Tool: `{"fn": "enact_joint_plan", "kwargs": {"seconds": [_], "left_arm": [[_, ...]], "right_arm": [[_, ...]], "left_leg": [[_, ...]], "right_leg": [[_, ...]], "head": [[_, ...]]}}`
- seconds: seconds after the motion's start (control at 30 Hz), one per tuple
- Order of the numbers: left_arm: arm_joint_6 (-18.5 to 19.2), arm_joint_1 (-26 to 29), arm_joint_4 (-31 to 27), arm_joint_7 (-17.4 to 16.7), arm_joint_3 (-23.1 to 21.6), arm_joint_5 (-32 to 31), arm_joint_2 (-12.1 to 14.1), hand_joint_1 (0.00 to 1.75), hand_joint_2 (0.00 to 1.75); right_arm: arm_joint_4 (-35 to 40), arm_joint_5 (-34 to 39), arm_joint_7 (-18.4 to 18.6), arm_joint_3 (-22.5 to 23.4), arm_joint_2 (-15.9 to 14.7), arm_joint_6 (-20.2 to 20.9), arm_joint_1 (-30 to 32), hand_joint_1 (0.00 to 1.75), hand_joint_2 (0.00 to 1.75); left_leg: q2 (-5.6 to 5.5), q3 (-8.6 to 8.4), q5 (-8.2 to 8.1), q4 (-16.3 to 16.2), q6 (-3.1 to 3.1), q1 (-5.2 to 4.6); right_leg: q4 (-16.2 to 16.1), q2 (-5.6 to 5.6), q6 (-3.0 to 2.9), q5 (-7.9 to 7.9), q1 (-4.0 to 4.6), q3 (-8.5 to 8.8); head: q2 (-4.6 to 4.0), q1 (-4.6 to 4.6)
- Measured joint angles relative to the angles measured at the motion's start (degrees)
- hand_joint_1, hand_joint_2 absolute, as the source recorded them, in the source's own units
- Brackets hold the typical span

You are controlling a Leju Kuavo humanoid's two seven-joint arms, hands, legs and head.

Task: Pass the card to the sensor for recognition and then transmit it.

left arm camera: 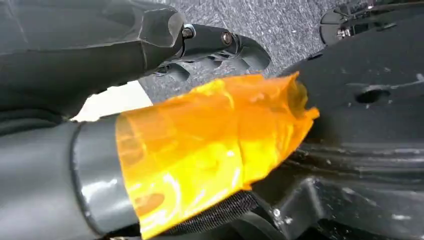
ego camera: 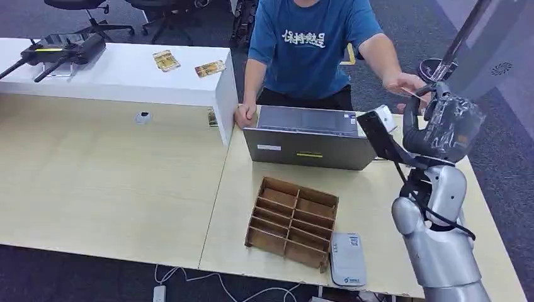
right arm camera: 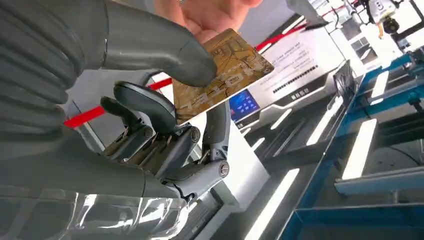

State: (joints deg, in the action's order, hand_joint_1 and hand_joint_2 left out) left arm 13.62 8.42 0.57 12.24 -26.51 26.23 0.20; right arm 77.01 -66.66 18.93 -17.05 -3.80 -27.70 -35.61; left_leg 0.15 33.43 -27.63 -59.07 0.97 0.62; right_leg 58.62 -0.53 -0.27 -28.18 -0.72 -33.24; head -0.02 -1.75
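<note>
Right hand [right arm camera: 150, 125], raised beside the laptop [ego camera: 308, 145], pinches the gold card [right arm camera: 222, 75] between thumb and fingers, its far end meeting the person's hand [right arm camera: 210, 15].

Head view looks down on the table [ego camera: 126, 182]; wrist views sit close behind each robot hand

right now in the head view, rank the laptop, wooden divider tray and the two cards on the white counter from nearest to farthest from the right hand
1. laptop, just left of the right hand
2. wooden divider tray, lower on the table
3. two cards, far left on the white counter
</note>
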Motion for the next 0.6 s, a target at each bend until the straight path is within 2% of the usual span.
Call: {"fn": "enact_joint_plan", "kwargs": {"seconds": [0.33, 0.6], "left_arm": [[0.4, -0.6, 0.0, -0.2, -0.9, -1.8, 0.7, 0.0, 0.0], [0.3, -0.7, 0.0, -0.3, -1.0, -2.2, 0.7, 0.0, 0.0]], "right_arm": [[-7.6, -3.8, 2.1, -1.5, 0.7, 2.0, -7.8, 1.75, 1.75], [-10.3, -4.8, 2.7, -2.7, 1.3, 1.7, -8.2, 1.75, 1.75]], "left_leg": [[-0.03, 0.01, 0.01, 0.0, 0.01, 0.01], [-0.05, 0.03, 0.01, 0.0, 0.01, 0.01]], "right_leg": [[0.0, 0.0, 0.0, 0.0, 0.01, -0.01], [0.0, -0.03, 0.0, 0.0, 0.01, 0.0]], "head": [[0.0, 0.0], [0.0, 0.0]]}}
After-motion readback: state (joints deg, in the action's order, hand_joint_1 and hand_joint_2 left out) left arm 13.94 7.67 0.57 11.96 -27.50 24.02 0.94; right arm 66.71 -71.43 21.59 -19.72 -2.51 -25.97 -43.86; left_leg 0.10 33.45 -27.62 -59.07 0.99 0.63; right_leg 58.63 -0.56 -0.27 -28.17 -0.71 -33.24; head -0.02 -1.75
